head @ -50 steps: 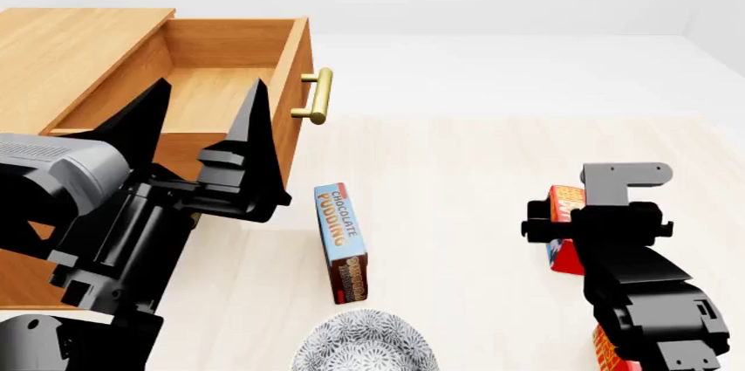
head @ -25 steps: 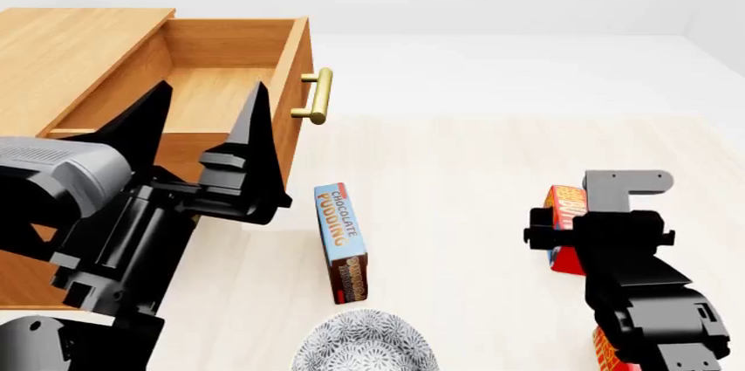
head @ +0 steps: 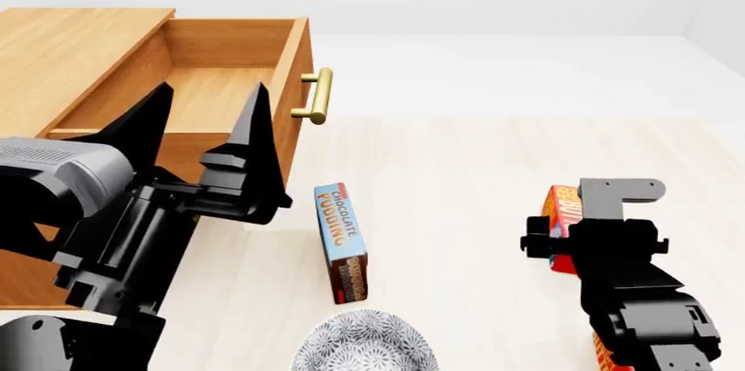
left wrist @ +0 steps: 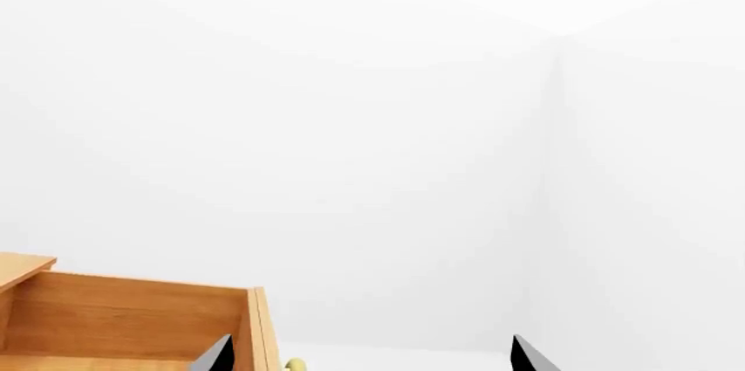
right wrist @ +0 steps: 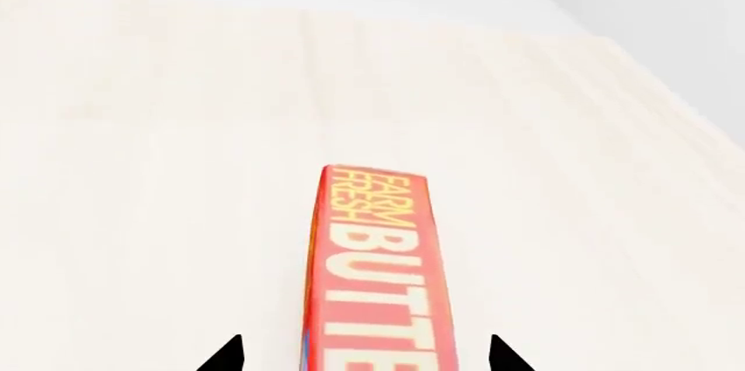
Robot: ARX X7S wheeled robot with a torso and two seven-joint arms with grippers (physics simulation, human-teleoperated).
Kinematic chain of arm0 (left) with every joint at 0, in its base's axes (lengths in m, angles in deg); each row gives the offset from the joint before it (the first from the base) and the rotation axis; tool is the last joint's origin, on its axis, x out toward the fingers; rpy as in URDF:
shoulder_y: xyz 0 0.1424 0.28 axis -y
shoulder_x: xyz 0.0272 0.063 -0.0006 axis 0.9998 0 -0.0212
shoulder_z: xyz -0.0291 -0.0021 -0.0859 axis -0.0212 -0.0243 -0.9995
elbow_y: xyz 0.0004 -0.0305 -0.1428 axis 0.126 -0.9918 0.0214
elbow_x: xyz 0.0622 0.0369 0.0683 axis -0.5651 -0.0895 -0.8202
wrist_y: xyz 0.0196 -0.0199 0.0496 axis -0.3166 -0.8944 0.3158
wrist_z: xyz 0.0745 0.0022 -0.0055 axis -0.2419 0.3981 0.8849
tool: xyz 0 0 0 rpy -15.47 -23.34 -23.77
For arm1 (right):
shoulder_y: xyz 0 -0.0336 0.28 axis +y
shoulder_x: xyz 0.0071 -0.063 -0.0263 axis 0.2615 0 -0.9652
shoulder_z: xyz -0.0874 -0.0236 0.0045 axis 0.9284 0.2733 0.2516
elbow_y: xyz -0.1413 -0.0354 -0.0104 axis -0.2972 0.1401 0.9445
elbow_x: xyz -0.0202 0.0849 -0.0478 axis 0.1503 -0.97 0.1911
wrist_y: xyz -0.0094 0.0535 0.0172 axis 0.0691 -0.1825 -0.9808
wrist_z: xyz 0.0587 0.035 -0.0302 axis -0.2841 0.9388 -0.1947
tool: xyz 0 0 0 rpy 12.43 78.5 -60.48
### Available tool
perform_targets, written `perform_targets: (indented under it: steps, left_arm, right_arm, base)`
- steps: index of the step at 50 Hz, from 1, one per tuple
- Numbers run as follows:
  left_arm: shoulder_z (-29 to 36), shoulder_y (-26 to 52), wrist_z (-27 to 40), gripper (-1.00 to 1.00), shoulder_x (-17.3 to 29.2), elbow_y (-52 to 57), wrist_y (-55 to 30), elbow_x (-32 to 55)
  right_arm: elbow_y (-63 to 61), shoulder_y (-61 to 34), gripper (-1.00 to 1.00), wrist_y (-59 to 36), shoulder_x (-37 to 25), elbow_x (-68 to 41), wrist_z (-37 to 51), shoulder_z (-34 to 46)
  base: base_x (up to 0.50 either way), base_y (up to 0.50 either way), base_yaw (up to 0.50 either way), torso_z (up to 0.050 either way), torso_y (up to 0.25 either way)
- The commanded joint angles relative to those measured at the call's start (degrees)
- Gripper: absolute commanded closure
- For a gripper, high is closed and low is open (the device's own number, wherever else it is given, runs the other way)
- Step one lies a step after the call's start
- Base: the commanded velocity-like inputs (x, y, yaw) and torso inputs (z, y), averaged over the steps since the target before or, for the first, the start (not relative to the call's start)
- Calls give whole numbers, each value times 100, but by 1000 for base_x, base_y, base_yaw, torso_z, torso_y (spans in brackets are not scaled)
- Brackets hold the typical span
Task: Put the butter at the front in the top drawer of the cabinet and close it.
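Your right gripper (head: 557, 236) is down over the butter (head: 563, 210), which stands on a thin edge on the pale wooden floor (head: 466, 179), toward the floor's right edge and well apart from the cabinet (head: 70, 48). In the right wrist view, the butter (right wrist: 375, 266) shows its red side with yellow letters, and one black fingertip (right wrist: 225, 355) sits on each side of it. The tips are spread wider than the carton and do not touch it, so the jaws are open around the butter and hold nothing.

A second red carton (head: 605, 349) peeks out at the near edge of the floor, mostly hidden behind your right arm.

The cabinet stands at the left edge of the floor. Its top drawer (head: 222, 83) is pulled out, and you can see its bare wooden bottom. The brass handle (head: 317, 96) sticks out from the drawer's front.

Your left gripper (head: 198, 140) is up in front of the top drawer with its two long black fingers (head: 258, 140) spread far apart and nothing between them. In the left wrist view you see just the two fingertips (left wrist: 215, 355) and a corner of the top drawer (left wrist: 128, 314).

The chocolate pudding box (head: 340, 240) stands on a thin edge on the floor, between your two arms and near the cabinet. A round gray patterned bowl (head: 363, 345) sits at the near edge of the floor, just beside the pudding box.
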Motion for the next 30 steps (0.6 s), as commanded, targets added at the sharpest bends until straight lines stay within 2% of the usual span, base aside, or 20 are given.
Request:
perform_targets:
  steps: [1, 30]
  left_arm:
    - [-2, -17, -14, -100, -3, -22, 25, -3]
    - [31, -44, -24, -100, -11, -22, 43, -30]
  right_arm:
    - [151, -25, -100, 11, 39, 17, 3, 28]
    - [726, -174, -100, 165, 144, 83, -77, 106]
  base:
    - [0, 0, 0, 0, 0]
    - [0, 0, 0, 0, 0]
